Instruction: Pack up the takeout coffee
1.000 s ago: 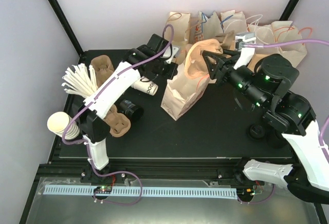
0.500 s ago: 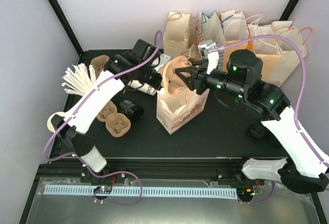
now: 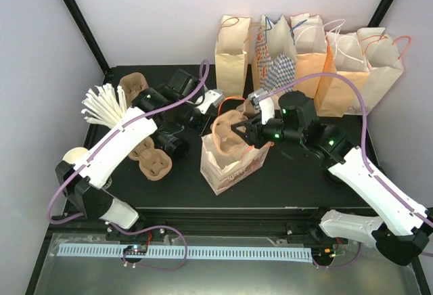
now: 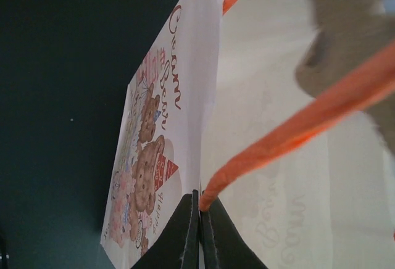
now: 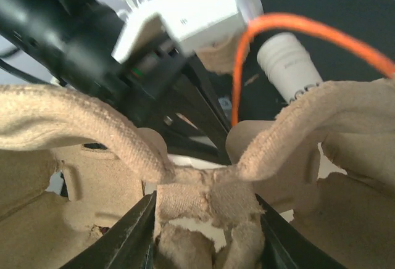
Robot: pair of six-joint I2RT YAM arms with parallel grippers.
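A printed paper bag [image 3: 229,168] with orange handles stands open mid-table. My left gripper [image 3: 220,111] is shut on its far rim, pinching paper edge and orange handle [image 4: 290,127] together between the fingertips [image 4: 200,202]. My right gripper [image 3: 238,137] holds a brown pulp cup carrier [image 3: 229,127] in the bag's mouth, its jaws closed on the carrier's centre post [image 5: 207,204]. The takeout coffee [image 5: 291,68], a white cup with dark lettering, lies on the black table beyond the bag in the right wrist view. My left arm hides it in the top view.
Several paper bags [image 3: 284,58] line the back edge. More pulp carriers [image 3: 153,161] lie at the left, beside a black round object [image 3: 177,145]. A fan of white sticks [image 3: 105,105] and a cream cup [image 3: 73,155] stand at the far left.
The bag and the carrier have come forward and left, the bag drawn by my left gripper, the carrier by my right. My left gripper has come forward with the bag's rim.
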